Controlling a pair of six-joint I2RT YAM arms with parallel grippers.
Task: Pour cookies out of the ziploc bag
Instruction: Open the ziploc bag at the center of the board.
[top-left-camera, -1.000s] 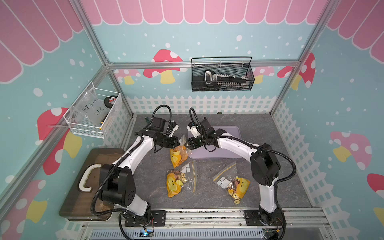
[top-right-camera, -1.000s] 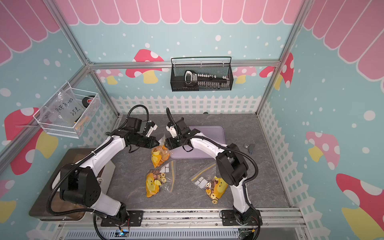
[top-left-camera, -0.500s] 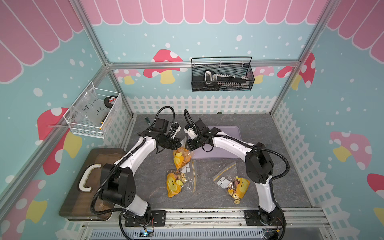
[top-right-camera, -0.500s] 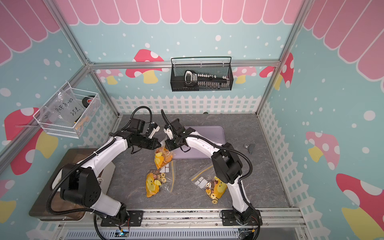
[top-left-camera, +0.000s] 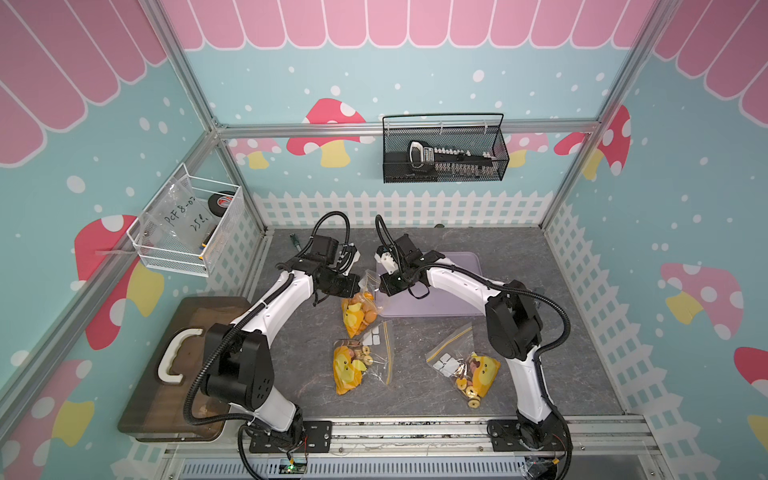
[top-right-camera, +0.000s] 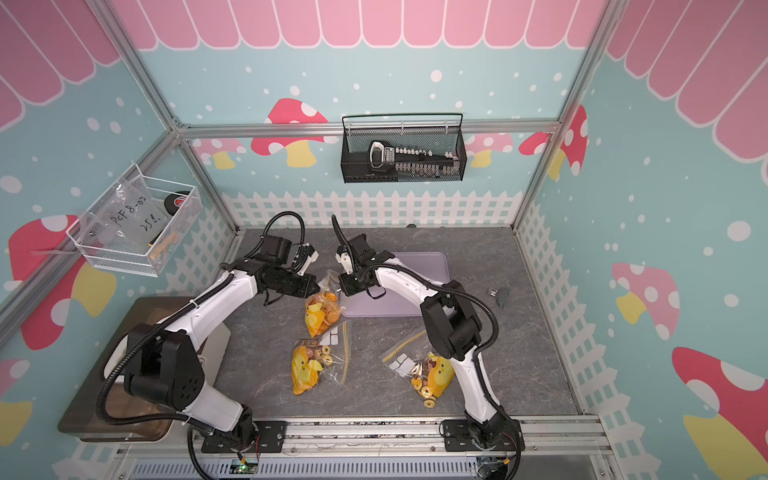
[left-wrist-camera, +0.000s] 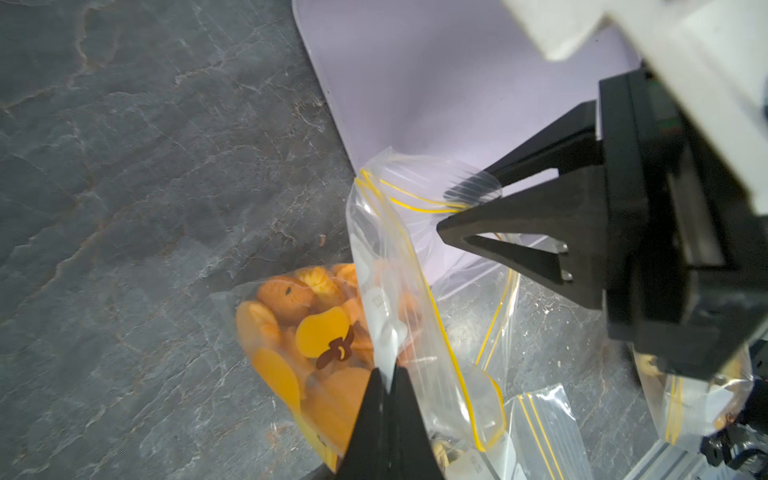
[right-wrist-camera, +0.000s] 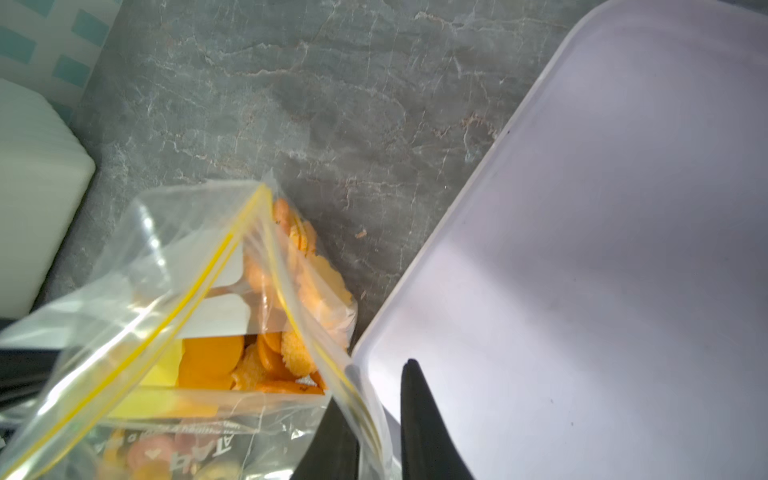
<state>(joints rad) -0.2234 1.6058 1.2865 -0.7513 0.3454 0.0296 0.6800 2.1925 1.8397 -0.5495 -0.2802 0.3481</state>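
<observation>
Both top views: clear yellow-zipped ziploc bag (top-left-camera: 359, 305) of orange cookies (top-left-camera: 365, 318) stands on grey worktop (top-left-camera: 415, 395), just beside lilac plastic tray (top-left-camera: 440, 305).
Left wrist: left end effector (left-wrist-camera: 384, 374) is pinched onto one bag wall.
Right wrist: right end effector (right-wrist-camera: 374, 382) straddles the opposite lip, jaws slightly apart. Clamp fully before spreading.

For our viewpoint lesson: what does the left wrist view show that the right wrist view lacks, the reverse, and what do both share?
Left wrist only: the left hand pinched shut on the ziploc bag, and the right hand side-on, black body included. Right wrist only: a look into the bag's open mouth, plus a corner of fence-printed wall. Shared: the orange cookies, lilac tray, grey table, and the right hand's fingers flanking the zip rim.
</observation>
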